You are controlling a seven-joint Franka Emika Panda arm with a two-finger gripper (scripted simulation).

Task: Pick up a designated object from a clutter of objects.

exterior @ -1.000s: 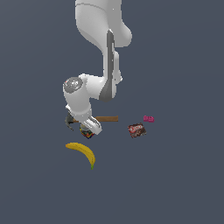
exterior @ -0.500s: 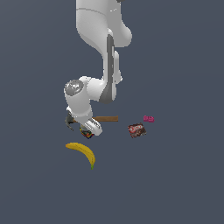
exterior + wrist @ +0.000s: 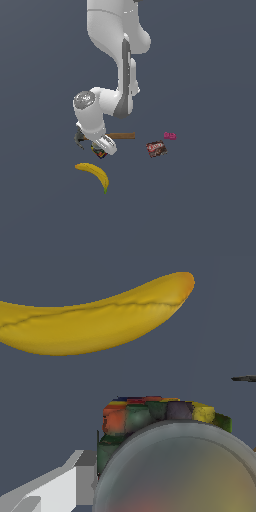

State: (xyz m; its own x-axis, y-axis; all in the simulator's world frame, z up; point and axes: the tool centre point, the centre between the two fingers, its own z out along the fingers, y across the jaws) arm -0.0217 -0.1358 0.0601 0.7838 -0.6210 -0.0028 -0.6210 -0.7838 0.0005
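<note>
Over the last second very little has shifted. The gripper (image 3: 101, 148) has settled slightly lower over the can (image 3: 99, 152), so that less of the can's coloured label shows below the wrist than it did a second ago. In the wrist view the can's silvery top (image 3: 180, 471) fills the foreground, with one pale finger (image 3: 60, 486) just beside its wall. The arm's elbow and wrist joint have barely moved relative to the hammer (image 3: 120, 135).
</note>
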